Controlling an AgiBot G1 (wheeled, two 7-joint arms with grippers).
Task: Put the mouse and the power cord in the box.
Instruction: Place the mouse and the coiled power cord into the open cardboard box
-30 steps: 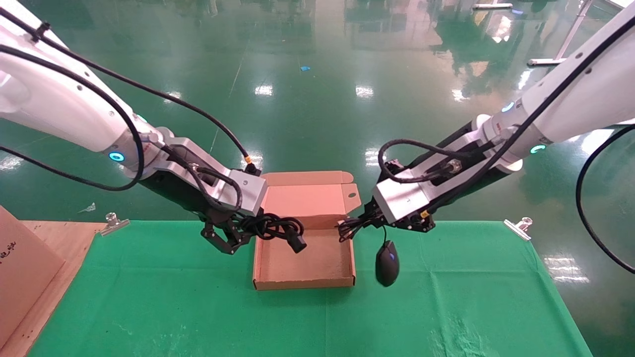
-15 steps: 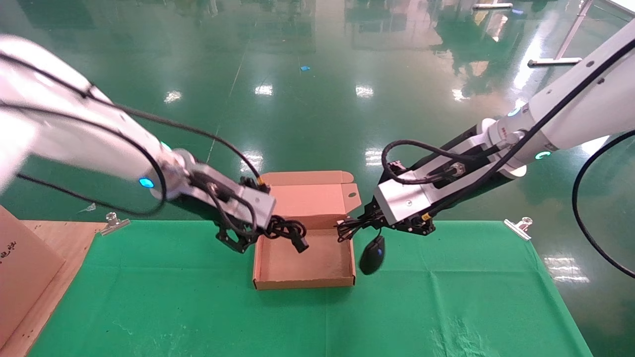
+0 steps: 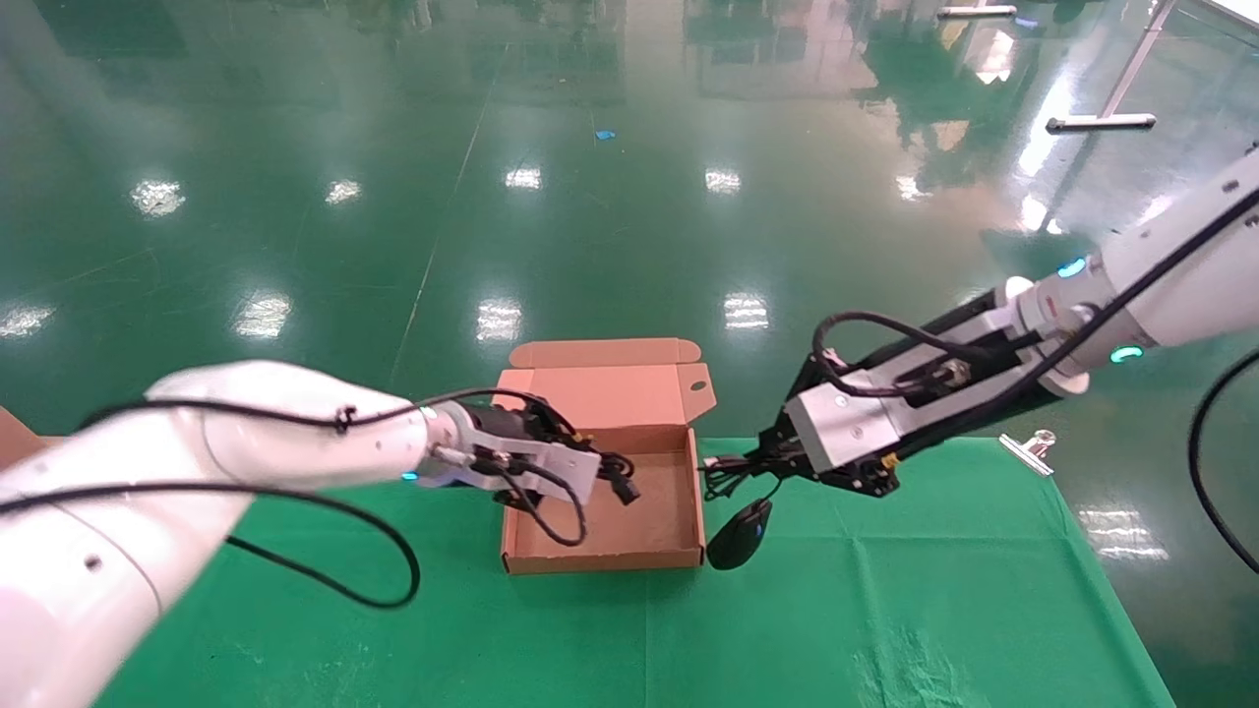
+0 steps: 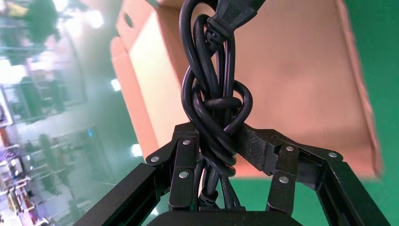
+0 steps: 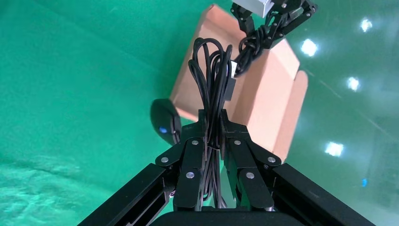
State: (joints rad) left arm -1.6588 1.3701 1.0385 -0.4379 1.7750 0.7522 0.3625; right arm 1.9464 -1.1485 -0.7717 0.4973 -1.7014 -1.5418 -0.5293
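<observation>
The brown box [image 3: 602, 562] stands open on the green cloth, lid flap [image 3: 610, 388] raised at the back. My left gripper [image 3: 602, 474] hovers over its left half, shut on the knotted black power cord [image 3: 622, 484]; the left wrist view shows the cord [image 4: 214, 117] squeezed between the pads with the plug [image 4: 235, 12] over the box floor [image 4: 291, 70]. My right gripper [image 3: 752, 462] is shut on the mouse's bundled thin cable [image 5: 212, 80]. The black mouse [image 3: 740, 521] hangs from it just outside the box's right wall [image 5: 165, 120].
The green cloth [image 3: 885, 610] covers the table, held by a metal clip [image 3: 1028, 447] at the far right edge. Beyond the table's back edge is shiny green floor. A corner of cardboard [image 3: 10, 428] shows at the far left.
My left arm swung in from the left and carried the power cord farther over the box. My right gripper stayed about where it was; the mouse swung left, against the box's right wall.
</observation>
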